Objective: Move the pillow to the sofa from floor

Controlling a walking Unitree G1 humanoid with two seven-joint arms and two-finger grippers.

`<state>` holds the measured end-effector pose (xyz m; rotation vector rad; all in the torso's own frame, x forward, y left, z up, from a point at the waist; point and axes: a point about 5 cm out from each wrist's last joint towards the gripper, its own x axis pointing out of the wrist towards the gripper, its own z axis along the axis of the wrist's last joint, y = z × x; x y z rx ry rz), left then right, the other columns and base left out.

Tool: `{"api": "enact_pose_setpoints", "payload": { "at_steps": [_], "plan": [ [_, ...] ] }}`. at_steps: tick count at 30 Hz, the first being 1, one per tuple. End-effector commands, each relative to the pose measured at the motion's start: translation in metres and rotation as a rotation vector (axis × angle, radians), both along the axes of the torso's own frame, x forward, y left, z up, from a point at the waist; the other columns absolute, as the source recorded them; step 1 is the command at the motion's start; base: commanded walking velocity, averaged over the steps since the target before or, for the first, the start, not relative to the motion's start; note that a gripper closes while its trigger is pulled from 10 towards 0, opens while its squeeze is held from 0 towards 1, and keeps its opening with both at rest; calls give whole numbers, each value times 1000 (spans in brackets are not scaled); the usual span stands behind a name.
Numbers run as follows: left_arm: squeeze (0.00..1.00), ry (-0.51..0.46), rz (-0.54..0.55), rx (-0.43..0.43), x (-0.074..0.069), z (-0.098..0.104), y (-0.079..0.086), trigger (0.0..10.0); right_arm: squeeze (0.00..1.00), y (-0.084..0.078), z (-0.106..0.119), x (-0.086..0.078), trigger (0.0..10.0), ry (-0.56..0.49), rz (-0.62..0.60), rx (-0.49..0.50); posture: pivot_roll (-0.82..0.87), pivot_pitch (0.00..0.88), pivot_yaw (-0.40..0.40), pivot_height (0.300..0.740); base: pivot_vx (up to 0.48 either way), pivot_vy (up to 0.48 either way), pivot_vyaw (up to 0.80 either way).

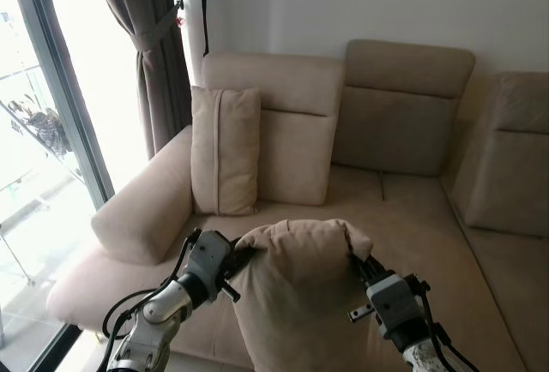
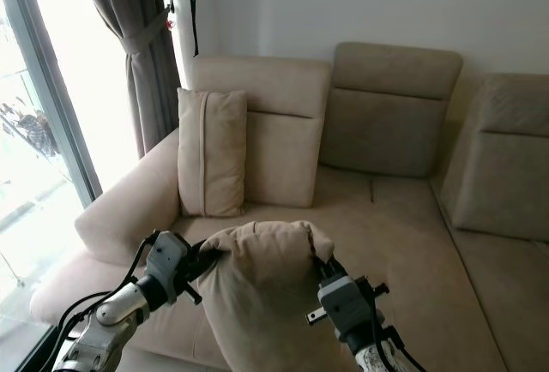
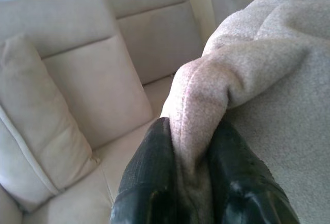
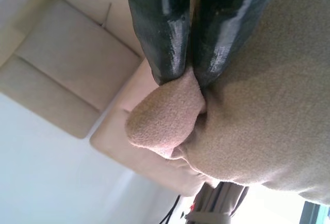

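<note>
Both grippers pinch the beige pillow [image 1: 296, 291] by its upper corners: the left gripper [image 1: 243, 256], the right gripper [image 1: 357, 262]. It hangs before the sofa [image 1: 403, 209], off the floor.

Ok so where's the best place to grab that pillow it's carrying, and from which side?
By its two upper corners, one from each side, as now: the left gripper pinches one corner of the pillow, the right gripper the other. It is soft and wide, so a two-corner hold probably keeps it hanging flat above the sofa.
</note>
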<state>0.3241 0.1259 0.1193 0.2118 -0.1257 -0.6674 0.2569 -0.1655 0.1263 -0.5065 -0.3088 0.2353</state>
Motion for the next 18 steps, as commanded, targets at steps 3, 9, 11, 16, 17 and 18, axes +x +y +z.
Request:
{"api": "enact_pose_setpoints", "payload": {
  "at_steps": [3,9,11,16,17,18],
  "plan": [
    [0,-77,-47,-46,-1,15,-9,10000,0,8,12,-1,10000,-70,39,3,67,0,20,740,334,0,0],
    [0,-76,-56,-47,-1,15,-10,10000,0,8,12,0,10000,-68,37,-1,68,0,19,740,353,0,0],
    [0,-76,-58,-47,-1,15,-10,10000,0,8,12,0,10000,-68,38,-2,68,0,18,740,354,0,0],
    [0,-76,-63,-48,-2,15,-10,10000,0,8,12,0,10000,-67,38,-4,67,0,18,740,359,0,0],
    [0,-75,-64,-49,-2,15,-10,10000,0,8,12,0,10000,-68,38,-5,65,0,19,740,360,0,0],
    [0,-75,-64,-49,-2,15,-10,10000,0,8,12,0,10000,-68,38,-5,65,0,19,740,360,0,0]
  ]
}}
